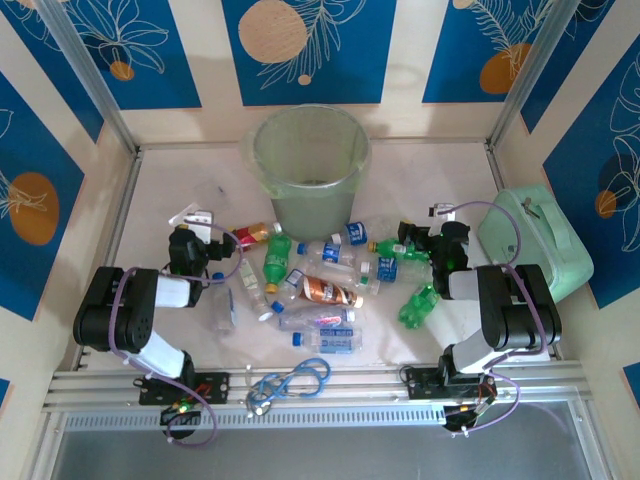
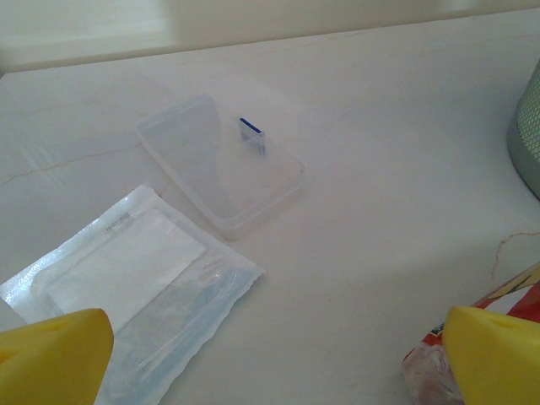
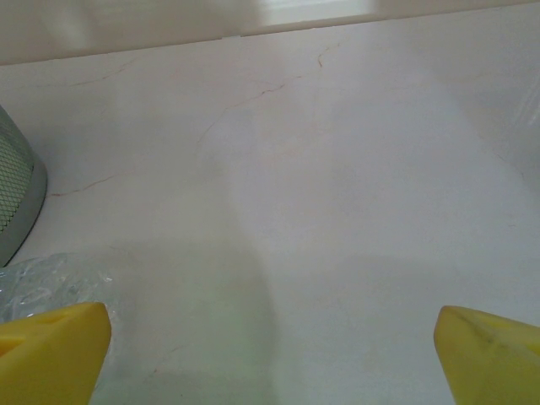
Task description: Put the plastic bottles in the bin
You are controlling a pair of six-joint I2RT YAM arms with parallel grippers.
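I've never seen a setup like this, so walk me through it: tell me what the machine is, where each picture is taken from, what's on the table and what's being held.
These are two robot arms bolted at the table's near edge. The top picture looks down from above: the left gripper and right gripper flank a heap of crushed plastic bottles, with the pale-green bin behind. A mint-green case sits at the right, a coiled blue cable at the front. The other two pictures come from cameras on each wrist; the yellow shapes are fingertips. The left wrist view shows a clear plastic tray and a sealed packet. Both grippers are open, holding nothing.
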